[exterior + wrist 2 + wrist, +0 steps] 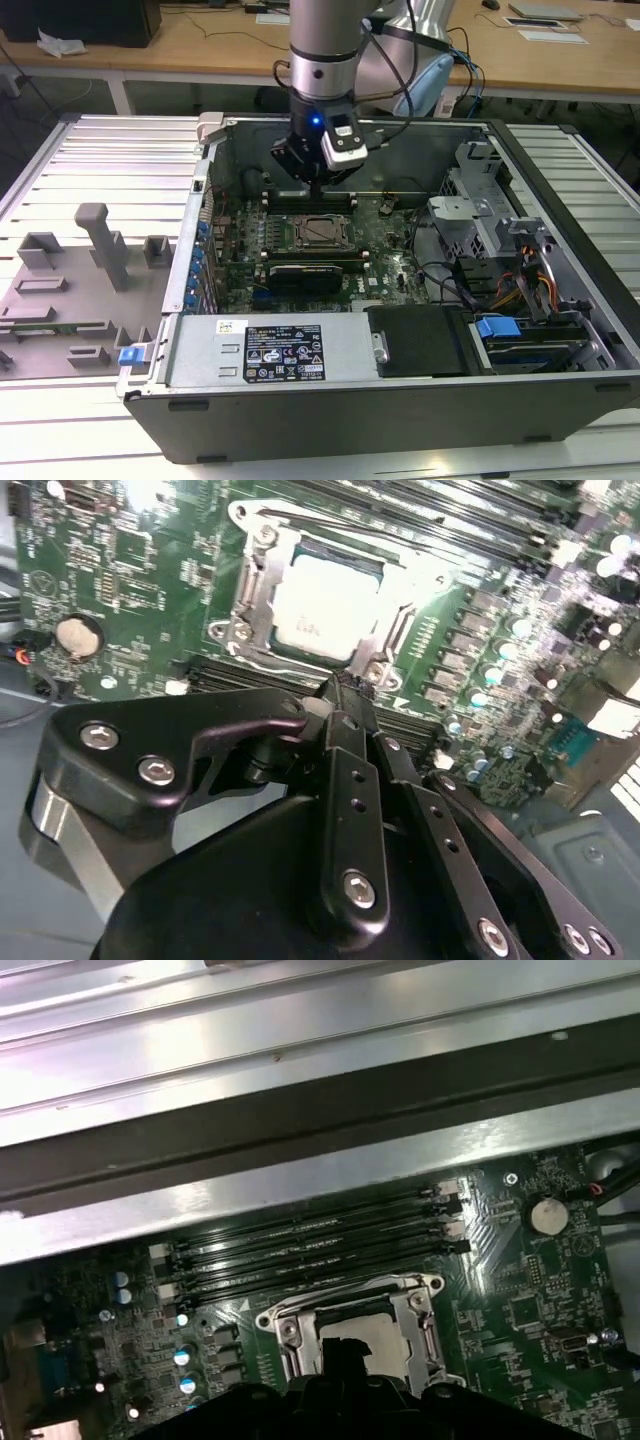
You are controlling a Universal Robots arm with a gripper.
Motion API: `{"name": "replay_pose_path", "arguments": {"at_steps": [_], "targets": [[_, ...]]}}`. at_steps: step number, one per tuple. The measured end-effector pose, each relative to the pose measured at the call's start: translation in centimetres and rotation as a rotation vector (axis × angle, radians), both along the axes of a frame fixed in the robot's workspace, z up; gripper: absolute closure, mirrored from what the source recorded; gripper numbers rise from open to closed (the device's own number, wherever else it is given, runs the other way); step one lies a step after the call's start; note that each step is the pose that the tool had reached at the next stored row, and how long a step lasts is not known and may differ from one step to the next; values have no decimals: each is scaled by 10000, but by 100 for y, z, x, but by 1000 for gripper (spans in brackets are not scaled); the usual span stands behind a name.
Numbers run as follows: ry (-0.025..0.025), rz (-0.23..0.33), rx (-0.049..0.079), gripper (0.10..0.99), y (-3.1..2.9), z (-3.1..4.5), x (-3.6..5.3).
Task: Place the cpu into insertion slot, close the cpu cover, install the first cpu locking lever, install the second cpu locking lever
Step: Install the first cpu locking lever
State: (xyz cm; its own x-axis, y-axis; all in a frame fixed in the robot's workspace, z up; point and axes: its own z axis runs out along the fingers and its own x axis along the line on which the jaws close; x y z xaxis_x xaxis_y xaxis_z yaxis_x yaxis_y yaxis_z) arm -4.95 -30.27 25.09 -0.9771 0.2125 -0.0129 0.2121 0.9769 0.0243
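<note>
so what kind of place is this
Probably a robotics lab or test bench: an open computer case lies on a slatted metal table, grey fixtures beside it, wooden desks behind.

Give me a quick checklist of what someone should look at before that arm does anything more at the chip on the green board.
1. Cpu seated in the insertion slot: ok, its silver top lies flat inside the frame.
2. Cpu cover down over the chip: ok, the metal frame lies around the chip in both wrist views.
3. Locking levers fastened: cannot tell.
4. Gripper empty: ok, its fingers are together at the tip with nothing between them.
5. Gripper placed at the socket: ok, its tip hangs at the socket's edge, next to the RAM slots.
6. Tip touching the cover: cannot tell.
</note>
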Motion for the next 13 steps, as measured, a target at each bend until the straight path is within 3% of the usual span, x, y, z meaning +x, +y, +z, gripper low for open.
{"name": "replay_pose_path", "arguments": {"at_steps": [4, 5, 7, 9, 11, 13], "targets": [[0, 528, -1, 980, -1, -5, 67], [-3, 1055, 0, 980, 0, -14, 68], [-24, 1467, -1, 980, 0, -22, 68], [-117, 1993, -9, 980, -1, -32, 68], [-202, 2134, -11, 980, -12, -36, 60], [-231, 2175, -11, 980, -77, -39, 20]]}}
